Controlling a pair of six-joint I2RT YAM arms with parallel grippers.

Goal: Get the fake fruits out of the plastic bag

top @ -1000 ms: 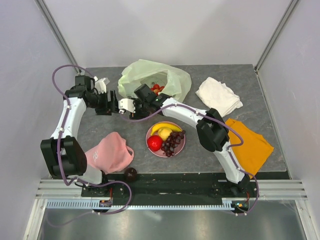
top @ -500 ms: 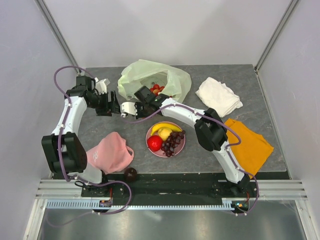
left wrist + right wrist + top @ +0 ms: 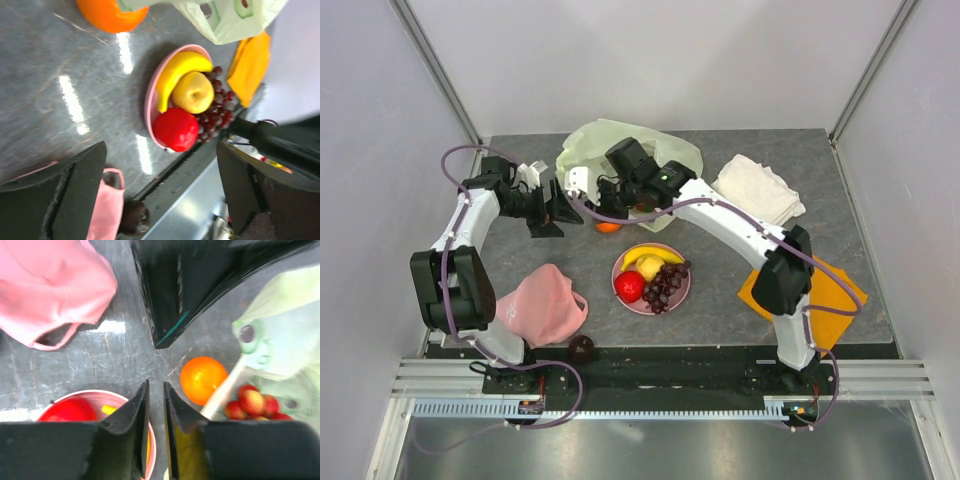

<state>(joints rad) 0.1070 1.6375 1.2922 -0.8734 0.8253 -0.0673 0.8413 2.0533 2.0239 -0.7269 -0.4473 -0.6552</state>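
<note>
1. While the left gripper [image 3: 160, 150] gapes wide with nothing in it, the right gripper [image 3: 156, 390] is pinched almost closed, and nothing shows in its thin slit.
2. The orange [image 3: 203, 380] lies on the table [image 3: 715, 310] just outside the bag's mouth. The berry cluster [image 3: 252, 402] sits inside the bag [image 3: 590, 140]. 4 fruits already fill the plate [image 3: 148, 97].
3. The fruits look light, hard and glossy, so a round one would likely slip or roll. Squeeze the orange across its widest part. The bag is thin and floppy, and it is best pinched at its rim.
4. The table is dark, stone-patterned and shiny. Room is tight: both grippers crowd the bag's mouth, a pink cloth [image 3: 535, 305] lies nearby, and pale walls close 3 sides.
</note>
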